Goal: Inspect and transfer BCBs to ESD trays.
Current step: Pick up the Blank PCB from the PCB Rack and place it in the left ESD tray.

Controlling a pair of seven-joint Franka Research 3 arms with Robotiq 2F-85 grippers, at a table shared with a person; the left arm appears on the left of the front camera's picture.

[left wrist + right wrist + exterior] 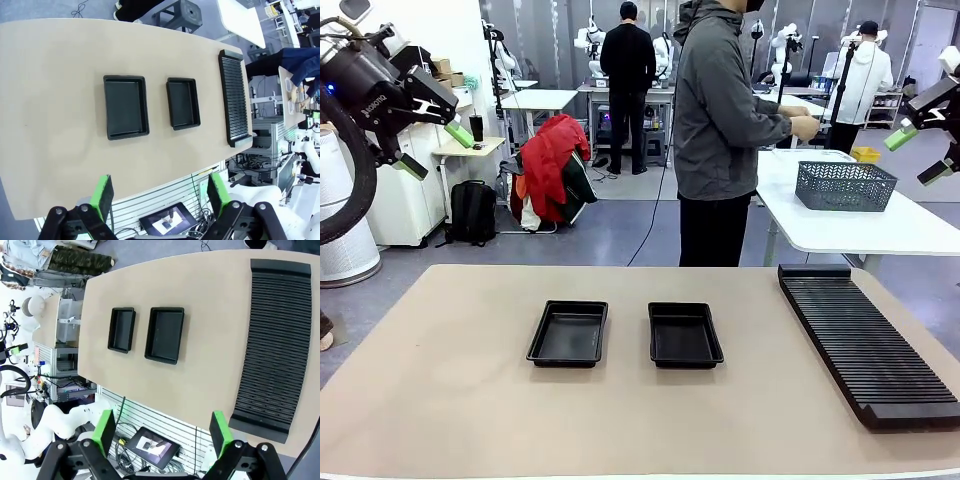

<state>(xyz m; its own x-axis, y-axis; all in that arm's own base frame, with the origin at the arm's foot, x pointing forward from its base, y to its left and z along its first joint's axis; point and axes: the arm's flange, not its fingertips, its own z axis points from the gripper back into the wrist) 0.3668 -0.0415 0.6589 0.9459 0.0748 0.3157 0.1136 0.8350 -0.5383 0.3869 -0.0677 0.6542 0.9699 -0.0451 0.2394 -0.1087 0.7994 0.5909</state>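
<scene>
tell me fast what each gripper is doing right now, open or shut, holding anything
left black gripper with green pads: open, holding nothing
right black gripper with green pads: open, holding nothing

A beige table [440,400] carries two shallow black ESD trays side by side near its middle, the left tray [568,333] slightly apart from the right tray [685,335]. A long black ribbed slotted rack [865,345] lies along the table's right side, well apart from both.

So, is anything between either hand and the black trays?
Nothing visible. The left hand and right hand hover open, raised at either side; left tray and right tray lie empty, the slotted rack apart at the right.
</scene>
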